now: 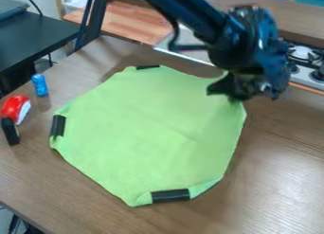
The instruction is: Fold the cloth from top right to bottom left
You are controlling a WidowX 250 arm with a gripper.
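Note:
The gripper hangs at the upper right of the camera view, over the top right corner of the green cloth. It covers the tip of that corner, so how it meets the fabric there is hidden. The cloth lies spread out on the wooden table, with a faint crease across its middle. Black strips sit along its edge at the top, at the left and at the bottom.
Left of the cloth, a blue cylinder stands on the table, near a red and white object and a black one. A stove is at the upper right, behind the arm. A dark surface lies beyond the left edge.

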